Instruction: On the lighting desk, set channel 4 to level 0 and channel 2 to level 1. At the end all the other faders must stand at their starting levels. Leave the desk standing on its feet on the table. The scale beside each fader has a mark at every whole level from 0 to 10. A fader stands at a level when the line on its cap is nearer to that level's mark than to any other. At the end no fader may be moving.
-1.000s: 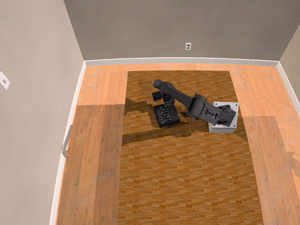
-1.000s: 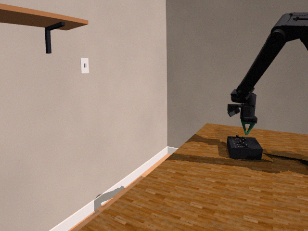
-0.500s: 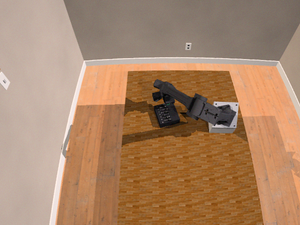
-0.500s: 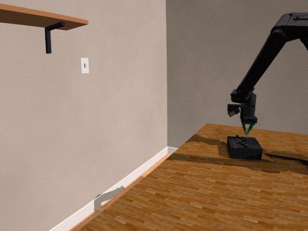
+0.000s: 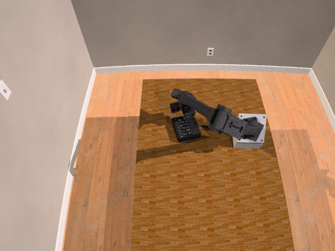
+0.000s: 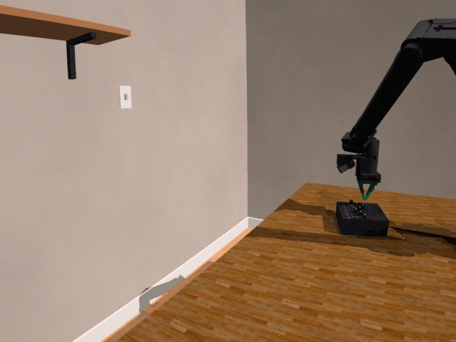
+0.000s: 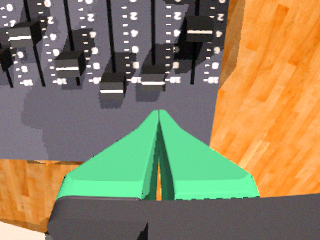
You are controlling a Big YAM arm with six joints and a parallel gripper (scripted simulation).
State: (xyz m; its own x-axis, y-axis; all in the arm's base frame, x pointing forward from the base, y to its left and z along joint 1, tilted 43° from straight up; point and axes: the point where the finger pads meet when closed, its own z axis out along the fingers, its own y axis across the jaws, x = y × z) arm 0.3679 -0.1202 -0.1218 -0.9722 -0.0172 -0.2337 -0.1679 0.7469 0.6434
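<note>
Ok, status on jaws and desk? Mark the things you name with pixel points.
Jaws (image 6: pixel 365 199) shut, nothing held, above the desk's edge. Lighting desk (image 5: pixel 196 128) (image 6: pixel 364 226) (image 7: pixel 100 125) upright on table (image 5: pixel 211 183) (image 6: pixel 294 287). No obstruction seen.

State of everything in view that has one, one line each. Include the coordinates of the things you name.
Gripper (image 6: pixel 365 199) (image 7: pixel 158 120): jaws shut, nothing between them
Desk (image 5: pixel 195 128) (image 6: pixel 364 225) (image 7: pixel 75 130): standing on the table, upright
Rightmost fader in wrist view (image 7: pixel 200 29): near 4
Next fader leftward (image 7: pixel 153 77): near 10
Wall switch (image 5: pixel 4 90) (image 6: pixel 125 97): position, cannot tell

Wrist view: leftmost fader cap (image 7: pixel 4 59) cut off; top view: scale numbers unreadable
</note>
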